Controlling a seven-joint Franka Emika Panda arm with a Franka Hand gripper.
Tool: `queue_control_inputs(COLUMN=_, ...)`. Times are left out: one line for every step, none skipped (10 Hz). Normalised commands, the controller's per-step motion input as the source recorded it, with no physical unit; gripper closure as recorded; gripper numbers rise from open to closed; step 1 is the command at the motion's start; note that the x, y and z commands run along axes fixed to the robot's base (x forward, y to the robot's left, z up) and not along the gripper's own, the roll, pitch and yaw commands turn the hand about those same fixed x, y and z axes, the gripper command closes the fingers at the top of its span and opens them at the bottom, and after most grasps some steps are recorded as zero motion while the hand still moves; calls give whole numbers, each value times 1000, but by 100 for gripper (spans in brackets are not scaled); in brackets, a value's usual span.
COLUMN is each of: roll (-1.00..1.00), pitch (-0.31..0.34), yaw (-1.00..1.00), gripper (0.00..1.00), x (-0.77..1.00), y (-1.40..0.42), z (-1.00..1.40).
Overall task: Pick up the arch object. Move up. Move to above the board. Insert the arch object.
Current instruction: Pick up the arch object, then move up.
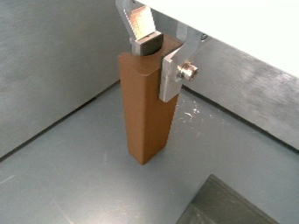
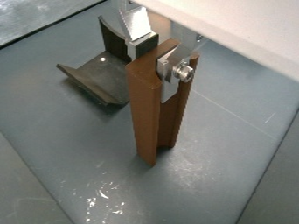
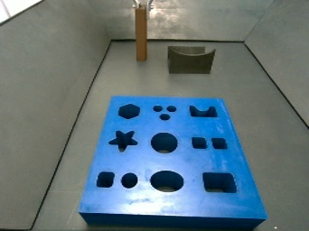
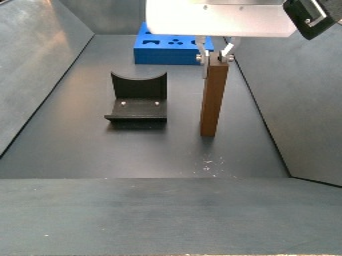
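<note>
The arch object shows in every view. My gripper (image 1: 158,54) is at the top of the arch object, a tall orange-brown bar (image 1: 146,114) that stands upright on the grey floor. One finger plate lies flat against the bar's near face and the other finger's dark pad sits at its far top edge, so the gripper looks shut on the bar. Both also show in a side view, gripper (image 4: 214,58) and bar (image 4: 211,100). The blue board (image 3: 139,158) with its shaped holes lies flat, well away from the bar (image 3: 140,41).
The dark fixture (image 4: 136,100) stands on the floor beside the bar, also in a wrist view (image 2: 100,74) and a side view (image 3: 190,60). Grey sloping walls enclose the floor. The board's end (image 4: 160,55) lies behind the gripper.
</note>
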Motion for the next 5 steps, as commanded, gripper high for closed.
queue_control_inputs(roll=0, pitch=0, yaw=0, gripper=100, x=0, y=0, z=0)
queue_control_inputs(roll=0, pitch=0, yaw=0, gripper=100, x=0, y=0, z=0)
queue_control_inputs(roll=0, pitch=0, yaw=0, gripper=100, x=0, y=0, z=0)
queue_control_inputs(roll=0, pitch=0, yaw=0, gripper=100, x=0, y=0, z=833)
queue_control_inputs(roll=-5, pitch=19, yaw=-12, gripper=100, x=-52, y=-30, z=770)
